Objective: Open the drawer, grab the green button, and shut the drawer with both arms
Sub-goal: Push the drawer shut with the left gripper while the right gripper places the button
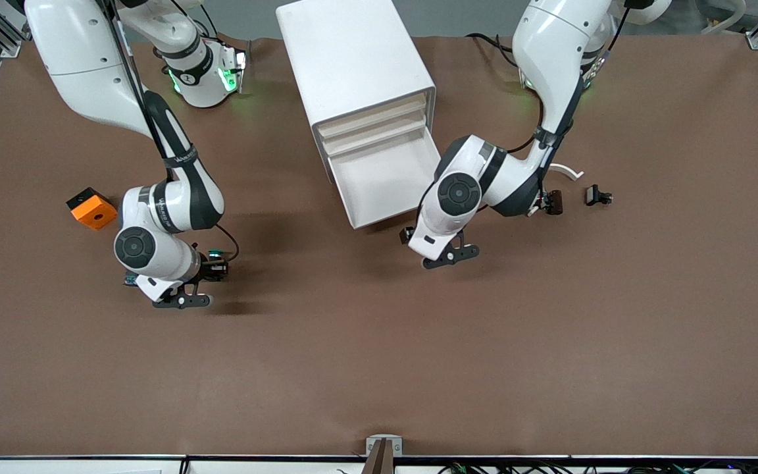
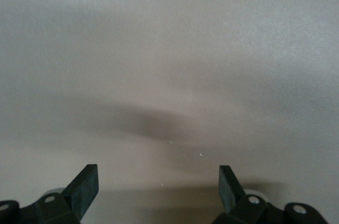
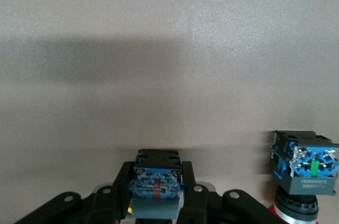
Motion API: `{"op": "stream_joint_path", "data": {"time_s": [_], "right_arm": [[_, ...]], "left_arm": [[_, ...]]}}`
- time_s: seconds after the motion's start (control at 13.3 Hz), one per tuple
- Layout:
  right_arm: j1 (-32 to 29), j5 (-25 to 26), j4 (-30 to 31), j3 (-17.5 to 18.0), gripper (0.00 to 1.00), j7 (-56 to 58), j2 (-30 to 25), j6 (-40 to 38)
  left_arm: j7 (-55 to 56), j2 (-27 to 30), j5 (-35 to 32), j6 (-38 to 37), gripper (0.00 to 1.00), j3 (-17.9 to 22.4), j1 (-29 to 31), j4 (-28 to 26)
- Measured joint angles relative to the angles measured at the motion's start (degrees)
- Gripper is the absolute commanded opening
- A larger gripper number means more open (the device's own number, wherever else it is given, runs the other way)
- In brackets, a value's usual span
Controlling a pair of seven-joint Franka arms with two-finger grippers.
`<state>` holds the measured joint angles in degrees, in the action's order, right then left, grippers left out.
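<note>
The white cabinet (image 1: pixel 353 59) stands at the back middle of the table. Its lowest drawer (image 1: pixel 385 181) is pulled out and looks empty. My right gripper (image 1: pixel 181 301) is low over the table toward the right arm's end. In the right wrist view the right gripper (image 3: pixel 157 167) is shut on a button (image 3: pixel 157 187) with a blue-grey base and black body; its cap is hidden. My left gripper (image 1: pixel 451 255) hangs just nearer the front camera than the drawer's front. In the left wrist view the left gripper (image 2: pixel 159 173) is open and empty over bare table.
A second button (image 3: pixel 304 168) with a red cap lies on the table beside the right gripper. An orange block (image 1: pixel 91 208) sits toward the right arm's end. Two small dark parts (image 1: pixel 552 201) (image 1: pixel 597 195) lie toward the left arm's end.
</note>
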<state>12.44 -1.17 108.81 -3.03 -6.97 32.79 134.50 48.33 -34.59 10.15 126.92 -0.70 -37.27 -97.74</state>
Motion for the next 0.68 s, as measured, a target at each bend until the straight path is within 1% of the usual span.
{"op": "stream_joint_path", "data": {"time_s": [0.15,0.23,0.3,0.38,0.45,0.68], "right_arm": [[0.0,0.01,-0.01,-0.01,0.19,0.0,0.1,0.1],[-0.01,0.02,0.0,-0.01,0.22,0.01,0.1,0.1],[-0.01,0.03,-0.01,-0.01,0.41,0.02,0.1,0.11],[-0.02,0.03,0.0,-0.01,0.69,0.03,0.1,0.11],[-0.03,0.03,0.0,-0.03,0.99,0.03,0.1,0.12],[-0.09,0.04,-0.14,-0.11,1.0,0.03,0.09,0.17]], "left_arm": [[1.57,0.0,0.0,0.0,1.0,-0.87,-0.37,-0.02],[1.84,0.0,0.0,0.0,1.0,-1.01,-0.72,-0.08],[2.09,-0.01,0.0,0.0,1.0,-1.13,-1.04,-0.22],[2.19,-0.07,0.0,0.0,1.0,-1.28,-1.42,-0.44],[2.29,-0.16,0.0,0.0,1.0,-1.32,-1.85,-0.65],[3.63,-0.27,0.0,0.0,1.0,-1.58,-2.59,-0.93]]}}
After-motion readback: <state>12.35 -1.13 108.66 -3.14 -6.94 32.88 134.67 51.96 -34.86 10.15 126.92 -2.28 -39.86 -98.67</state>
